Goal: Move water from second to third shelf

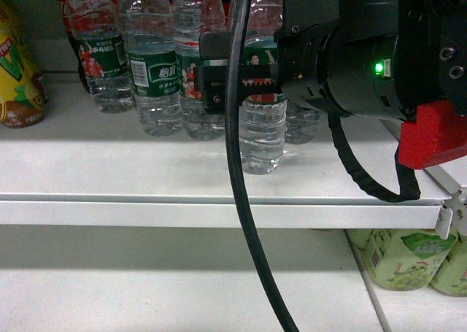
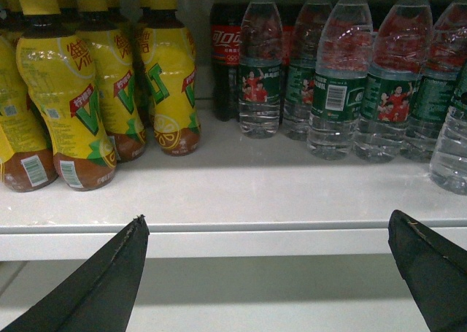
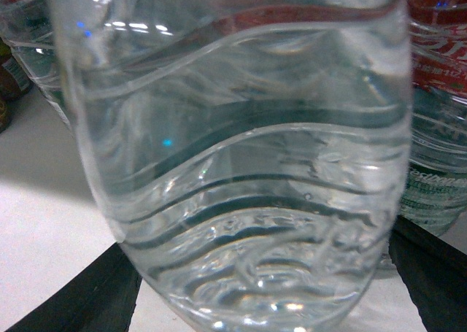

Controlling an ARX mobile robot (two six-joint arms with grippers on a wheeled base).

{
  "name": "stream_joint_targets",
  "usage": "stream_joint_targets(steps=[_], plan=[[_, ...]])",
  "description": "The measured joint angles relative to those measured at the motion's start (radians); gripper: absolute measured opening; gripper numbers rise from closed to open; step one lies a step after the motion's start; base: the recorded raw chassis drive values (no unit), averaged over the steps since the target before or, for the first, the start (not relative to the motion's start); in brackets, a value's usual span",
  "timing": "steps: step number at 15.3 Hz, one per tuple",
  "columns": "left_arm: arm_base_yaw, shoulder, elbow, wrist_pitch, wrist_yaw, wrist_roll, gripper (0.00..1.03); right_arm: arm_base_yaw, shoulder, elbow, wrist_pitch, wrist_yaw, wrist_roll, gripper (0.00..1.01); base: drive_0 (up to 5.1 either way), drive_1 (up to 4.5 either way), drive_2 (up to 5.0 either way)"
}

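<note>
The water [image 1: 261, 131] is a clear ribbed bottle with a green label, standing at the front of a row of like bottles [image 1: 153, 69] on a white shelf [image 1: 109, 164]. My right gripper [image 1: 248, 76] reaches in from the right and is shut on it at label height. In the right wrist view the bottle's ribbed body [image 3: 241, 164] fills the frame, and the dark fingers [image 3: 80, 295] press on both of its sides. My left gripper [image 2: 268, 217] hangs open and holds nothing, in front of the shelf's front edge [image 2: 255, 241].
Yellow tea bottles [image 2: 73, 91] stand on the shelf's left part, with dark cola bottles [image 2: 225, 62] behind the water row [image 2: 336, 91]. A black cable [image 1: 237, 201] hangs down across the head view. On the lower shelf [image 1: 146, 288] pale green bottles [image 1: 408, 259] stand at the right.
</note>
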Motion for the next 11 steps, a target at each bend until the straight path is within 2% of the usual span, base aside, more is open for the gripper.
stream_joint_targets(steps=[3, 4, 6, 8, 11], plan=[[0.0, 0.0, 0.0, 0.0, 0.0, 0.0, 0.98, 0.001, 0.026, 0.036, -0.013, 0.018, 0.0, 0.98, 0.0, 0.0, 0.0], [0.0, 0.0, 0.0, 0.0, 0.0, 0.0, 0.98, 0.001, 0.034, 0.043, -0.014, 0.035, -0.001, 0.93, 0.0, 0.0, 0.0], [0.0, 0.0, 0.0, 0.0, 0.0, 0.0, 0.98, 0.008, 0.033, 0.043, -0.004, 0.045, 0.0, 0.66, 0.0, 0.0, 0.0], [0.0, 0.0, 0.0, 0.0, 0.0, 0.0, 0.98, 0.017, 0.007, 0.01, 0.01, 0.043, 0.0, 0.47, 0.0, 0.0, 0.0], [0.0, 0.0, 0.0, 0.0, 0.0, 0.0, 0.98, 0.021, -0.077, -0.092, 0.026, 0.037, -0.003, 0.41, 0.0, 0.0, 0.0]])
